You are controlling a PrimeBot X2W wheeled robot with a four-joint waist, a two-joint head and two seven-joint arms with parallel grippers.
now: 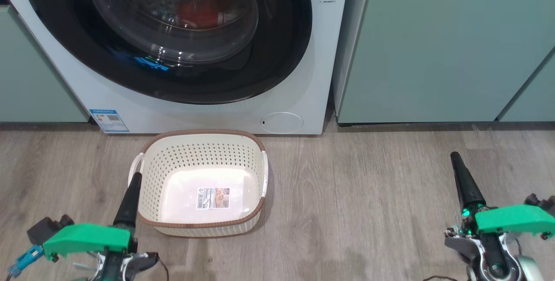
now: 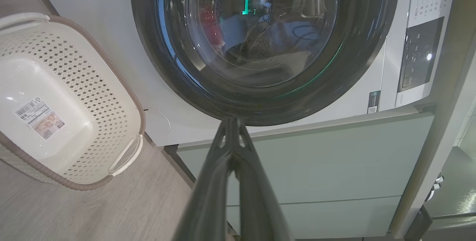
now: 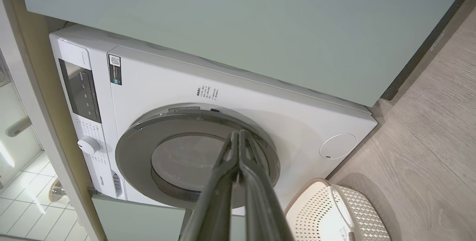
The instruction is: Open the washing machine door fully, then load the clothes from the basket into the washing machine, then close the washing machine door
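The white washing machine (image 1: pixel 299 81) stands straight ahead with its black-ringed glass door (image 1: pixel 173 34) closed flat against its front. Red clothes (image 1: pixel 197 12) show dimly behind the glass, inside the drum. On the floor in front sits the cream perforated basket (image 1: pixel 201 155), holding just a paper label (image 1: pixel 212 197). My left gripper (image 1: pixel 135 176) is shut, its tip beside the basket's left handle. Far off to the right, my right gripper (image 1: pixel 455 156) is shut above bare floor. The door (image 2: pixel 260 40) and basket (image 2: pixel 74 96) also show in the left wrist view, the machine (image 3: pixel 260 107) in the right wrist view.
Pale green cabinets (image 1: pixel 442 47) flank the machine on both sides. A small round white flap (image 1: pixel 282 122) sits low on the machine's front. Grey wood floor (image 1: pixel 360 203) spreads between the basket and my right gripper.
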